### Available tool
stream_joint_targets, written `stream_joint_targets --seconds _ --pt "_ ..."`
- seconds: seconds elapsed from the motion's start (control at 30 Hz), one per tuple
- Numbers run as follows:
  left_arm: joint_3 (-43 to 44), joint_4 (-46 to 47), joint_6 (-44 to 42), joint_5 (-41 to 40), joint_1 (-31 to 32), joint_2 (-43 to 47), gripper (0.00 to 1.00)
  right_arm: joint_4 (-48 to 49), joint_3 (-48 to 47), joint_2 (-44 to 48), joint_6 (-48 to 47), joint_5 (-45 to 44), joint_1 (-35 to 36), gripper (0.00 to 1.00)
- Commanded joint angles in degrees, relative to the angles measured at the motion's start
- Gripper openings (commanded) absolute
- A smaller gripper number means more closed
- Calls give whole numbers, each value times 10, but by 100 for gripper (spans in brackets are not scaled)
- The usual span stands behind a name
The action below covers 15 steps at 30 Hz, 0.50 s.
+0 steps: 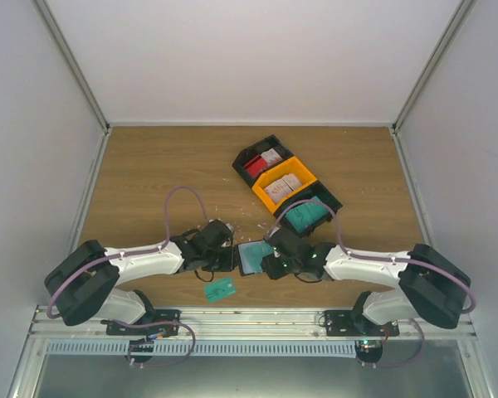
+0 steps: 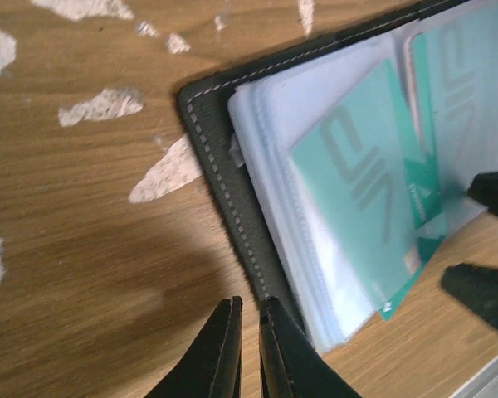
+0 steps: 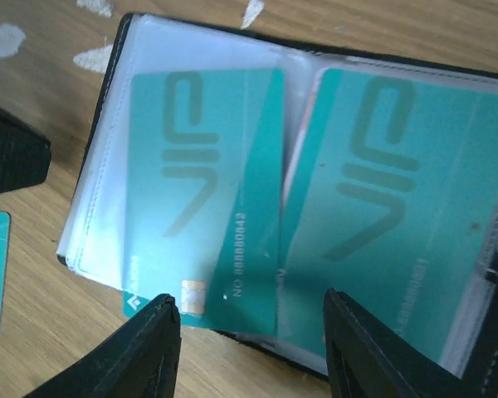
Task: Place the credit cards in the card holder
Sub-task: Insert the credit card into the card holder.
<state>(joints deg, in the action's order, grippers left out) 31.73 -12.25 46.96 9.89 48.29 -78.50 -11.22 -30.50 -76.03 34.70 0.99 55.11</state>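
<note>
Teal card (image 3: 203, 191), number legible only from right wrist; right hand (image 3: 251, 300) spread, left hand (image 2: 249, 307) pressed together.

Top looks down; both wrists closely share the card holder (image 2: 212, 166).

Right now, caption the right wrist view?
Open claw above black folding card holder, teal plastic card partly in its clear sleeve.

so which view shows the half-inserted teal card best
Right wrist: the teal card lies close and sharp, chip end outside the clear sleeve. Left wrist shows it slanted, blurry; top external only a tiny teal patch.
</note>
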Motion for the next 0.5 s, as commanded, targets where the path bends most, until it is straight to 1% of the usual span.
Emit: stream_joint_targets --seconds 0.0,0.17,0.3,0.47 --pt "24 13 -9 -9 4 12 10 -97 -39 -40 -8 -80 54 48" --pt "36 18 -11 -15 4 -14 10 -153 -86 -98 17 -151 107 47" --pt "31 24 -6 -21 4 -30 10 -178 -106 -133 26 -199 127 48" --pt "25 28 -2 -26 3 -33 10 -176 -107 -135 23 -212 138 50"
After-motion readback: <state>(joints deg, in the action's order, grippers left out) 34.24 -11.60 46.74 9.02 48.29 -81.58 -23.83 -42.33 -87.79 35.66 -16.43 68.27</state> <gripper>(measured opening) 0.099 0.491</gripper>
